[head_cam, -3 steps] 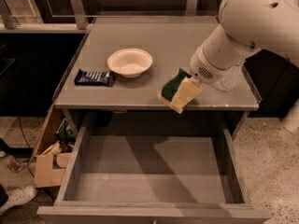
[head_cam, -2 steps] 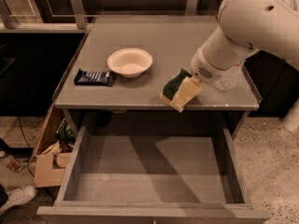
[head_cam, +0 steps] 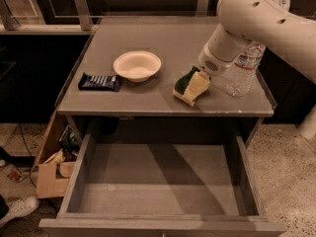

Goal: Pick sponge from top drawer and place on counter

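The sponge (head_cam: 191, 87), dark green on top and yellow below, lies tilted on the counter (head_cam: 163, 36) near its front right. My gripper (head_cam: 203, 73) is at the sponge's upper right end, under the white wrist of the arm, and mostly hidden by it. The sponge is still gripped. The top drawer (head_cam: 74, 181) is pulled fully out below the counter and holds nothing I can see.
A white bowl (head_cam: 137, 65) and a dark blue snack wrapper (head_cam: 99, 82) sit on the counter's left half. A clear water bottle (head_cam: 243, 70) stands right of the sponge, beside the arm. Cardboard boxes (head_cam: 49, 174) stand on the floor left of the drawer.
The arm's wrist has come down and moved away from the drawer, uncovering the water bottle. The sponge has shifted slightly away from the counter's front edge.
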Controlling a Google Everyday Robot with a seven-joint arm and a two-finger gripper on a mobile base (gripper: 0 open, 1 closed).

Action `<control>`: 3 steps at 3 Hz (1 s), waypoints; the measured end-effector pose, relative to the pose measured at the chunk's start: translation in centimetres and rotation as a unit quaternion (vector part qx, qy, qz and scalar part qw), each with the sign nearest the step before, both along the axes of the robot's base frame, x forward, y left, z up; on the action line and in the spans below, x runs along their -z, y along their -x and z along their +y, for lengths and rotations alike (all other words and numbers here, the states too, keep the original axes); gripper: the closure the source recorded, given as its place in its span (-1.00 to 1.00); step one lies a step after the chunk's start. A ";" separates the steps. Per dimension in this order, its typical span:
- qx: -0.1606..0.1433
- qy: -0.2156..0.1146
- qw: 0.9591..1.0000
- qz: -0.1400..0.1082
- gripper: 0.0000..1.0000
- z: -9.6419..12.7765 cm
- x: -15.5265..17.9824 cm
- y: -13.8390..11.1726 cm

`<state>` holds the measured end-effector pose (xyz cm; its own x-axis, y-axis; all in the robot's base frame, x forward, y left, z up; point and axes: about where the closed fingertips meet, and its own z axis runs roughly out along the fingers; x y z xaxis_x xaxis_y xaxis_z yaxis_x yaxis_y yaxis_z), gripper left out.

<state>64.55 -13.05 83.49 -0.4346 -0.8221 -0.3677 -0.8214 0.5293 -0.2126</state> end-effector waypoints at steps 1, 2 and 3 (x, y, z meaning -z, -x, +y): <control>0.000 -0.001 1.000 -0.001 0.62 0.0 0.0 -0.1; 0.000 -0.001 1.000 0.000 0.15 0.0 0.0 -0.1; 0.000 -0.001 1.000 0.000 -0.47 0.0 0.0 -0.1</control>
